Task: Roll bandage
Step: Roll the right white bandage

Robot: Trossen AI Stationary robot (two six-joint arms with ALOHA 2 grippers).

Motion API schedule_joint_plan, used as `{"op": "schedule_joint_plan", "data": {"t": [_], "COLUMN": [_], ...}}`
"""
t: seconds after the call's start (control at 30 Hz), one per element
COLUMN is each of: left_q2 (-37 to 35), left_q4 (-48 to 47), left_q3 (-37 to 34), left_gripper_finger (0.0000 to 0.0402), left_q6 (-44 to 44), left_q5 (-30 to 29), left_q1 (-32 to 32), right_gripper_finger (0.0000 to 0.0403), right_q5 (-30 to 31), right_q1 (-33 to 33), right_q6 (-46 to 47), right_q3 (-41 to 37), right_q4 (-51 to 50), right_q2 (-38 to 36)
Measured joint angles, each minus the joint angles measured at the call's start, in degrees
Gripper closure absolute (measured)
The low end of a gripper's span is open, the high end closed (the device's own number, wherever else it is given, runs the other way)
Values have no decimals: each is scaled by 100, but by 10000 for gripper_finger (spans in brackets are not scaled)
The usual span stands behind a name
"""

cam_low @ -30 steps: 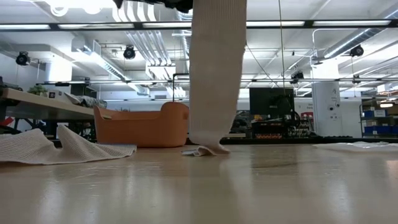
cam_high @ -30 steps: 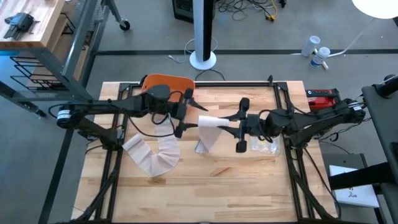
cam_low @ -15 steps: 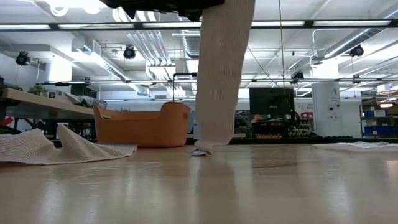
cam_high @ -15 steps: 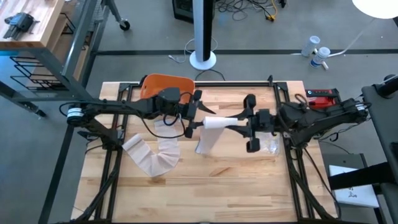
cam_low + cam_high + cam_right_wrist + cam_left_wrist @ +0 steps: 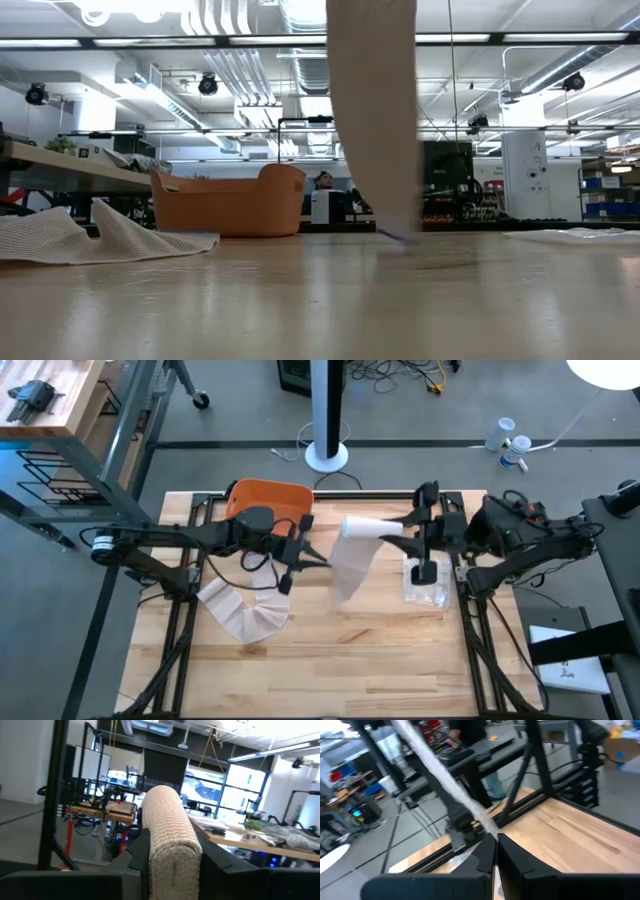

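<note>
bright ceiling strip lights glare in the low view; the left wrist view seems motion-blurred.

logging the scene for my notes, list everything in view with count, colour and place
bandage: one, white, roll end held above the table's middle, tail hanging down to the wood
loose bandage: one, white, lying crumpled on the table's left part
basket: one, orange, at the table's back edge, left of centre
plastic bag: one, clear, flat on the table under the right arm
table: one, light wood with black rails
left claw: black, shut, left of the hanging bandage
right claw: black, shut on the bandage roll
</note>
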Motion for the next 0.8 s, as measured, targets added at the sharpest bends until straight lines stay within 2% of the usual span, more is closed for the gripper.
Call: {"op": "schedule_joint_plan", "data": {"t": [0.23,0.4,0.67,0.8], "left_q2": [101,-118,-809,-1282], "left_q4": [-138,-195,-770,-1236], "left_q3": [-26,-1,1,3], "left_gripper_finger": [398,396,365,334], "left_q6": [134,111,250,164], "left_q5": [-344,-350,-443,-971], "left_q1": [-281,-467,-1082,-1341], "right_gripper_finger": [312,309,312,314], "right_q5": [32,11,-1025,-994], "right_q1": [-205,-232,-175,80], "right_q6": [-206,-19,1099,1084], "right_q3": [518,656,645,639], "right_q4": [-640,-956,-972,-896], "right_q2": [48,28,309,524]}}
